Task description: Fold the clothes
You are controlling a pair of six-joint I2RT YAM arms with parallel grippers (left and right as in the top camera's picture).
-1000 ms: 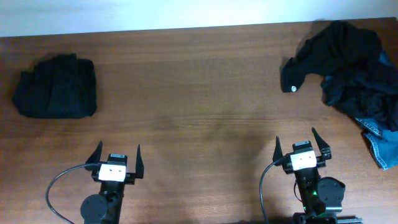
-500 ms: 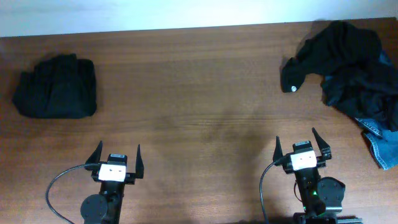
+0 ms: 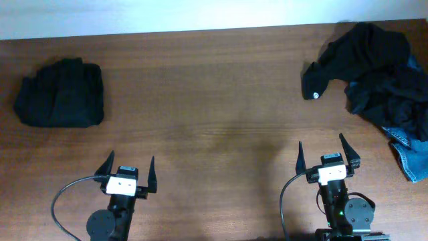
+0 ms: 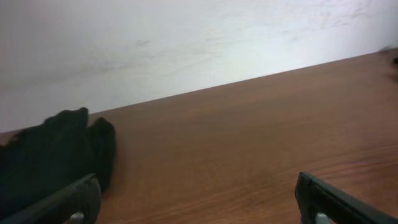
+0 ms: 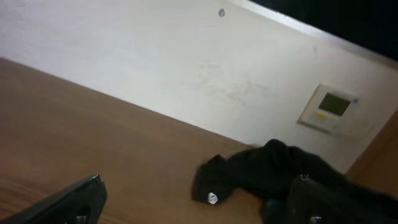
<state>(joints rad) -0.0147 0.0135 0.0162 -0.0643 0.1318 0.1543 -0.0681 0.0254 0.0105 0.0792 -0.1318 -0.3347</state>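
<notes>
- The left hand sits at the near edge of the surface. Its two fingers are spread wide and it holds nothing. It is just about where it was a second ago.
- The right hand is at the near edge too, wide apart and holding nothing. It has moved a little upward and turned a bit.
- The middle of the brown wooden surface looks the same as before.
- The blue denim piece hangs at the right edge, partly under the black things. It has not moved.
- Farther back on the left lies a folded black bundle, well apart from both hands. It is in the same spot.
- In the far right corner is a messy heap of black clothes. One end sticks out to the left and shows a small white dot. The heap has not changed.
- Behind the surface is a white wall.
</notes>
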